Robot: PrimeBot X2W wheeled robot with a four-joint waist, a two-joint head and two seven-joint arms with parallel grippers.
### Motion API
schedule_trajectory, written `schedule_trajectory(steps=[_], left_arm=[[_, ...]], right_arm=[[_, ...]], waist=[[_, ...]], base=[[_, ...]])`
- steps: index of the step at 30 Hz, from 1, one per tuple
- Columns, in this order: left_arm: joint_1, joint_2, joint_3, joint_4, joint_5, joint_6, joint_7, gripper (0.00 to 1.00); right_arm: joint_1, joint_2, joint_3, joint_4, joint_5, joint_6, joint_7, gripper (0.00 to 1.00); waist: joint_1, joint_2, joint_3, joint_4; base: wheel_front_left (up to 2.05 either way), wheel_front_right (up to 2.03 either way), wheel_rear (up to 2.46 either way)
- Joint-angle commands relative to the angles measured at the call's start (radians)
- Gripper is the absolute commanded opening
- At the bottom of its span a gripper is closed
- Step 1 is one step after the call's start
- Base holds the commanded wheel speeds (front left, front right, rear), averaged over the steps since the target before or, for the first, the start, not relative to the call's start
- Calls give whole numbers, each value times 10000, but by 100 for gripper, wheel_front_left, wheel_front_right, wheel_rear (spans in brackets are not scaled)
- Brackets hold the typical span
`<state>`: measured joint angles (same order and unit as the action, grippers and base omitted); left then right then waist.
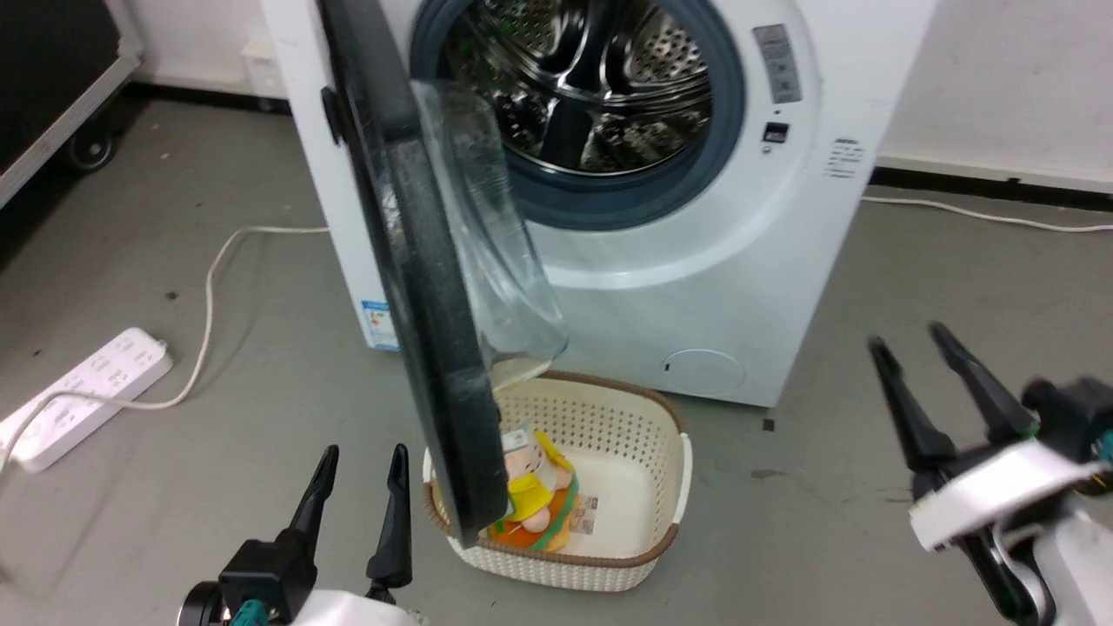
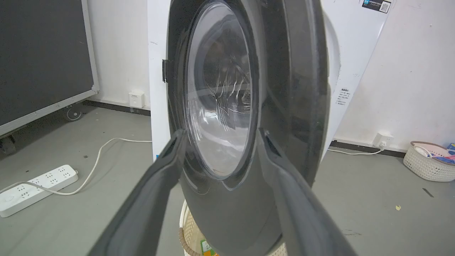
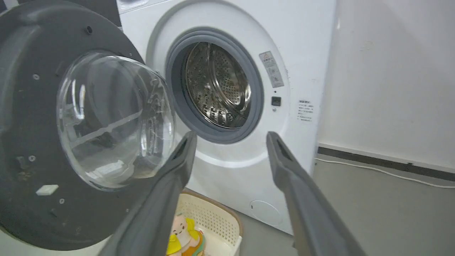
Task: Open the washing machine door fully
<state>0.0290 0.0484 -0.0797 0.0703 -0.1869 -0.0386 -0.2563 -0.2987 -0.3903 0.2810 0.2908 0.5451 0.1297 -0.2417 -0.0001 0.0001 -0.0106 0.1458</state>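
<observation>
Big white washing machine (image 1: 739, 287) dead ahead on the grey floor (image 1: 956, 287), its steel drum (image 1: 600, 78) wide open to view. The washing machine door (image 1: 409, 261) is swung out on its hinge at the machine's left side. In the head view it stands almost edge-on, dark rim towards the camera and the clear glass bowl bulging back towards the drum. Its lower edge hangs over a cream woven basket (image 1: 669, 452) sitting on the floor just in front of the machine.

Now the arms. The left gripper (image 1: 365, 452) sits low at the left, fingers pointing up the view, jaws released and holding nothing. The door's bottom rim is just to its right, close beside the nearer finger with a sliver of gap showing. Through the left wrist view, the left gripper (image 2: 222, 132) looks straight at the door's outer face (image 2: 291, 89), the glass framed between the parted fingers.

Over on the other side, the right gripper (image 1: 909, 337) is raised at the lower right, fingers leaning up and to the left, jaws spread and empty, well apart from the door. Its own camera has the right gripper (image 3: 231, 133) aimed at the machine's front, the door's inner face (image 3: 28, 124) off to the left.

A white power strip (image 1: 78, 391) lies on the floor at the left, and a yellow and orange toy (image 1: 530, 487) rests in the basket.
</observation>
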Motion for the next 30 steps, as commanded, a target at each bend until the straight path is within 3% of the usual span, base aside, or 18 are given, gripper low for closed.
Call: schedule_trajectory(steps=[1, 6, 11, 17, 23, 24, 25, 30], left_arm=[[157, 18, 56, 30, -49, -48, -55, 100], [332, 18, 300, 27, -130, -169, -55, 100], [453, 18, 509, 73, -145, -290, -55, 100], [483, 18, 677, 216, -33, -455, -55, 100], [431, 18, 687, 351, 156, -549, -55, 100], [420, 18, 711, 359, 156, -535, -55, 45], [410, 18, 728, 355, 159, -525, -55, 0], [439, 18, 683, 366, 230, -576, -55, 0]], right_arm=[[291, 170, -302, -24, -404, 10, -86, 100], [2064, 1699, -2444, -1073, -3314, 10, -192, 100], [3662, 3003, -3347, -2168, -5057, 10, -197, 100], [4499, 3377, -3524, -2324, -5531, 10, -199, 100], [4500, 3397, -3247, -2370, -5256, 10, -199, 100], [4482, 3397, -3229, -2386, -5232, 10, -200, 100], [4467, 3398, -3214, -2396, -5216, 10, -200, 100], [4403, 3399, -3173, -2423, -5155, 10, -200, 100]], waist=[[1, -1, -131, -177], [1, -1, -234, -413], [1, -1, -286, -573], [1, -1, -282, -725], [1, -1, -224, -806], [1, -1, -216, -809], [1, -1, -213, -808], [1, -1, -240, -807]], base=[[0, 0, 0], [0, 0, 0], [0, 0, 0], [0, 0, 0], [0, 0, 0], [0, 0, 0], [0, 0, 0], [0, 0, 0]])
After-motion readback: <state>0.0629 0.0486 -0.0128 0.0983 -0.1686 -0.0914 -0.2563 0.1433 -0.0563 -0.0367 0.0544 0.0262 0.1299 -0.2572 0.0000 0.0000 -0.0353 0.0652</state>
